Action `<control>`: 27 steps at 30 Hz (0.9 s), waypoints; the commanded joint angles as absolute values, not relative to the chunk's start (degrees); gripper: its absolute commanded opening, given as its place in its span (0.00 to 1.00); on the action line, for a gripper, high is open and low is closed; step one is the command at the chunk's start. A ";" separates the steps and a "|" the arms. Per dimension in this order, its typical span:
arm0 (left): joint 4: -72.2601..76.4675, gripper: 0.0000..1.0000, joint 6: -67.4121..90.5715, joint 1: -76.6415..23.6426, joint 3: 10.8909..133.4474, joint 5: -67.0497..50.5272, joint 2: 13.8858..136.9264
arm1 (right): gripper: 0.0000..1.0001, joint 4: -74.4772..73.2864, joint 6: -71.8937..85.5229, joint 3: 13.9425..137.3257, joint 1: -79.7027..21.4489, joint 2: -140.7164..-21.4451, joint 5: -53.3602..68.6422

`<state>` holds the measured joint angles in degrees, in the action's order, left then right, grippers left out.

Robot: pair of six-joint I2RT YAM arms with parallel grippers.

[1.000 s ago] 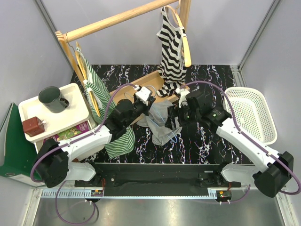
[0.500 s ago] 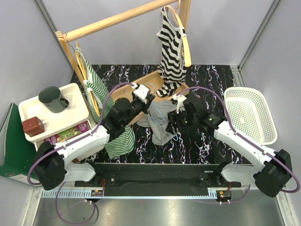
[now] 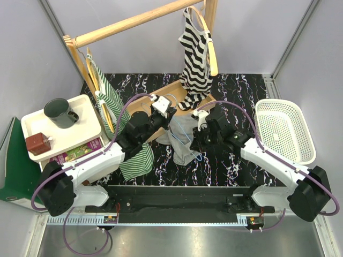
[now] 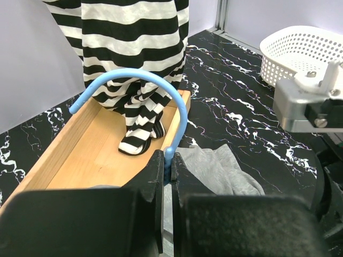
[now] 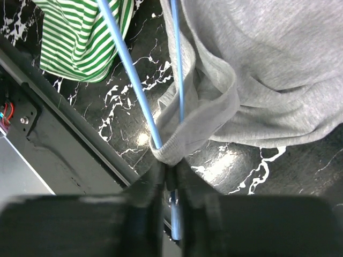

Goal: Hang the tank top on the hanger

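Grey knit is bunching at the middle of the black marbled table [image 3: 241,88], where the tank top [image 3: 181,140] is sitting between the two arms. The hanger [image 4: 134,73], a thin light-blue wire one, is standing with its hook curving up and over in the left wrist view. The left gripper [image 4: 168,163] is pinching the wire neck just below that hook, its fingers drawn almost together with only the wire between them. Part of the tank top is showing just beyond those fingers, to their right.

The right gripper [image 5: 170,179] is reaching in from the other side and is closing narrowly on a rolled grey edge of the tank top. In the right wrist view two blue wires of the hanger are running down through the fabric loop to the same pinch, and the rest of the tank top is spreading away to the upper right. Whether the wire itself is being gripped there I cannot tell.

A green-and-white striped top [image 5: 80,37] is hanging from the wooden rack at the left. Behind the hook, a black-and-white striped top [image 4: 134,32] is hanging down into a wooden tray [image 4: 80,155]. A white basket [image 3: 284,128] is sitting at the right of the table.
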<state>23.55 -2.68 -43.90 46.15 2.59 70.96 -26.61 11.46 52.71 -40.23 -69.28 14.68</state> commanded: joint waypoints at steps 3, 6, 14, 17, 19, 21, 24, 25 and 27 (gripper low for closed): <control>26.81 0.00 -1.67 -44.03 49.31 1.76 68.03 | 0.00 -23.64 12.83 52.73 -41.13 -68.38 13.80; 25.58 0.17 -1.67 -44.03 49.74 1.49 67.50 | 0.00 -24.34 14.50 53.17 -41.13 -66.89 11.96; 22.33 0.98 -0.79 -44.03 49.92 0.35 64.69 | 0.00 -26.45 15.82 57.65 -41.13 -64.69 7.92; 19.52 0.99 -0.70 -44.12 50.10 -1.58 63.72 | 0.00 -26.89 14.68 59.76 -41.13 -65.39 7.39; 18.81 0.99 -0.53 -44.12 49.92 -1.41 63.28 | 0.00 -26.89 14.33 60.99 -41.13 -65.74 6.95; 18.19 0.99 -0.27 -44.21 49.40 -1.23 62.49 | 0.00 -26.89 13.54 61.61 -41.13 -65.83 6.24; 17.41 0.99 -0.18 -44.12 48.43 -0.44 61.00 | 0.00 -26.89 12.66 62.75 -41.13 -65.66 5.01; 17.05 0.99 -0.18 -44.12 48.34 -0.18 60.65 | 0.00 -26.89 12.57 63.45 -41.13 -65.57 4.66; 15.65 0.99 -0.18 -44.12 47.99 -0.18 59.51 | 0.00 -26.98 11.78 64.42 -41.13 -65.57 4.13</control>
<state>15.86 -0.82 -43.94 47.77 0.10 62.65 -28.67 13.89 60.10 -40.93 -66.39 6.68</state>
